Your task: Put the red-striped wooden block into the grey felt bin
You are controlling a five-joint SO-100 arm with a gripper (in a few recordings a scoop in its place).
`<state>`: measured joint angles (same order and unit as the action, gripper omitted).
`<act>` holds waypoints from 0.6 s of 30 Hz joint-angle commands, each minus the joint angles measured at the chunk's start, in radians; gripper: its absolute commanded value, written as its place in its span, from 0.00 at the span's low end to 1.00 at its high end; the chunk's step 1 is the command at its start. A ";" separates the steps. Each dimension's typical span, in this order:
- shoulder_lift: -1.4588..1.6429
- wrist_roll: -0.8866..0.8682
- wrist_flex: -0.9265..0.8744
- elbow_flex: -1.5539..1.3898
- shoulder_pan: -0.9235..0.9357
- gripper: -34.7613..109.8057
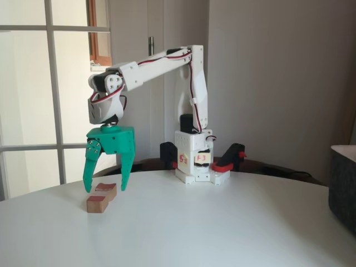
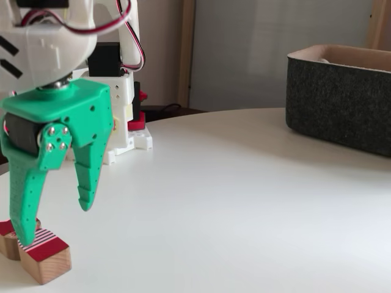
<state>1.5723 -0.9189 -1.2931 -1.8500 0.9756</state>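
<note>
The red-striped wooden block [image 2: 44, 255] lies on the white table at the lower left, its red-and-white striped top facing up. In the other fixed view it is the nearer block [image 1: 98, 203]. A second small wooden block [image 1: 106, 191] with a reddish top lies touching it just behind, and is half hidden at the frame edge [image 2: 6, 239]. My green gripper [image 1: 105, 187] [image 2: 54, 221] points down, open, with nothing between its fingers; its tips hang just over the two blocks. The grey felt bin [image 2: 339, 104] stands far right, cut by the frame edge [image 1: 342, 186].
The white arm's base [image 1: 194, 161] is clamped at the table's back edge, behind the blocks. The round white table [image 1: 211, 228] stretches bare between the blocks and the bin. Windows and a wall lie behind.
</note>
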 commanded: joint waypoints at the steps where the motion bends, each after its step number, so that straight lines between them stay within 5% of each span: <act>1: 0.006 -0.012 0.008 0.000 0.015 0.43; 18: -0.132 -0.031 0.072 0.095 0.043 0.43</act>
<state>1.4327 -0.9465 -1.2226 -1.7794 1.0048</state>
